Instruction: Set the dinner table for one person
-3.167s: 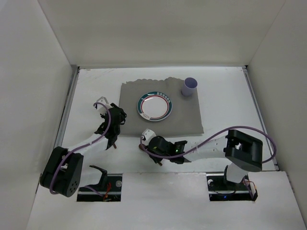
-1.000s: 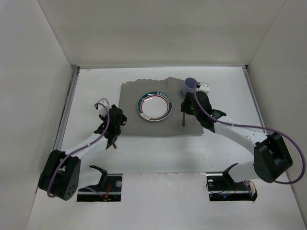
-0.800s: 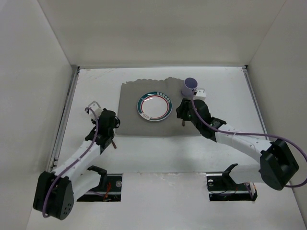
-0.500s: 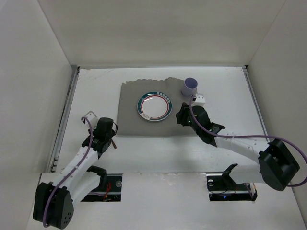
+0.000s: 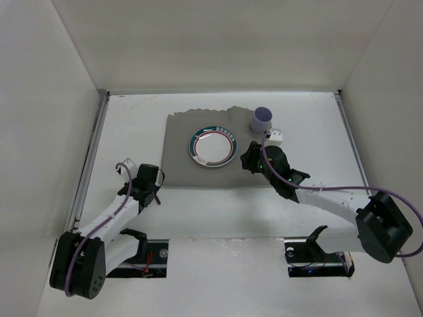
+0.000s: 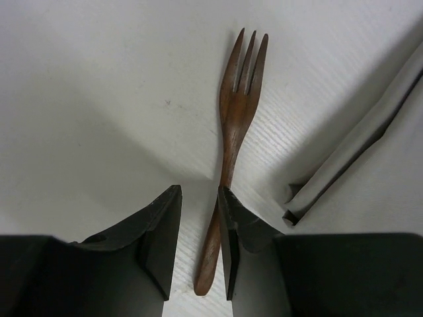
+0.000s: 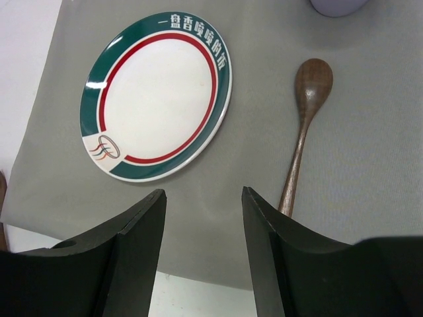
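Observation:
On the white dinner table [image 5: 317,132] lies a grey mat [image 5: 264,173] with a green-rimmed plate [image 5: 213,146] and a lilac cup [image 5: 262,119]. A wooden spoon [image 7: 301,125] lies flat on the mat [image 7: 218,218] right of the plate [image 7: 158,99]. My right gripper [image 7: 201,201] is open and empty, over the mat's near edge [image 5: 246,160]. A wooden fork [image 6: 234,125] lies on the bare table just left of the mat's corner [image 6: 370,139]. My left gripper [image 6: 198,198] straddles its handle, jaws slightly apart, the handle against the right finger.
White walls close in the table at the back and sides. A metal rail [image 5: 89,165] runs along the left edge. The cup's base [image 7: 337,5] shows beyond the spoon's bowl.
My right arm carried the spoon from the near table to the mat, laid it right of the plate and drew back a little. My left arm pulled back and left beside the mat's corner.

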`<state>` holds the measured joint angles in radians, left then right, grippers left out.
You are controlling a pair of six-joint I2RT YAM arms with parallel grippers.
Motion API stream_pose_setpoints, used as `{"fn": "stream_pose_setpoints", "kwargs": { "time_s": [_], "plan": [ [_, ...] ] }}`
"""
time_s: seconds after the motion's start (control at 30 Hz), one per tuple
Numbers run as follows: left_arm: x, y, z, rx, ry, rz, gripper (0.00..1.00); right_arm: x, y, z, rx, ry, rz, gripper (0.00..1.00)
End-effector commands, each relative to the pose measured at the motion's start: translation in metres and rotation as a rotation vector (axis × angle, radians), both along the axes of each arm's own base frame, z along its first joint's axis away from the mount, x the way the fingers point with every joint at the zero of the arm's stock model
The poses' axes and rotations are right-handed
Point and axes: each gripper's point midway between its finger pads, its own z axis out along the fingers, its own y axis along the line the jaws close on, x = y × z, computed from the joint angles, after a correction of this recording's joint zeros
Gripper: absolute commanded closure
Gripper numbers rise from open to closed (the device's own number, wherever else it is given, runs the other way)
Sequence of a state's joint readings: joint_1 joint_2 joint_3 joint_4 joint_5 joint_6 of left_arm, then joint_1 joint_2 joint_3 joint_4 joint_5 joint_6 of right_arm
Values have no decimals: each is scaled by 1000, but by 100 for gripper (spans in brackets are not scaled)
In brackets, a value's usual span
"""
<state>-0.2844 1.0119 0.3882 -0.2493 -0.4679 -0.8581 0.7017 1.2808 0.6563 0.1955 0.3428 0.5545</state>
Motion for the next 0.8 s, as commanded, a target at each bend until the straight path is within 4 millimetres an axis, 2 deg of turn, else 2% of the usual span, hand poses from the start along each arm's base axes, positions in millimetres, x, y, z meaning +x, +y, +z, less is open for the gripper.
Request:
{"fn": "stream_pose_setpoints", "kwargs": {
  "time_s": [0.0, 0.37, 0.53, 0.6, 0.67, 0.77],
  "plan": [
    [-3, -3, -8, -20, 13, -20, 74, 4, 10, 18, 61, -49, 14, 44],
    [6, -7, 3, -45, -63, -39, 75, 1, 16, 15, 54, -42, 37, 44],
    [6, -8, -11, -28, 10, -52, 76, 2, 18, 16, 57, -47, 44, 43],
    [8, -11, -13, -31, 16, -60, 79, 1, 19, 14, 54, -38, 45, 43],
    [8, -9, -14, -26, 19, -56, 87, 1, 19, 15, 53, -39, 48, 43],
    [10, -6, -2, -27, 6, -50, 93, 2, 20, 14, 57, -42, 51, 43]
  ]
}}
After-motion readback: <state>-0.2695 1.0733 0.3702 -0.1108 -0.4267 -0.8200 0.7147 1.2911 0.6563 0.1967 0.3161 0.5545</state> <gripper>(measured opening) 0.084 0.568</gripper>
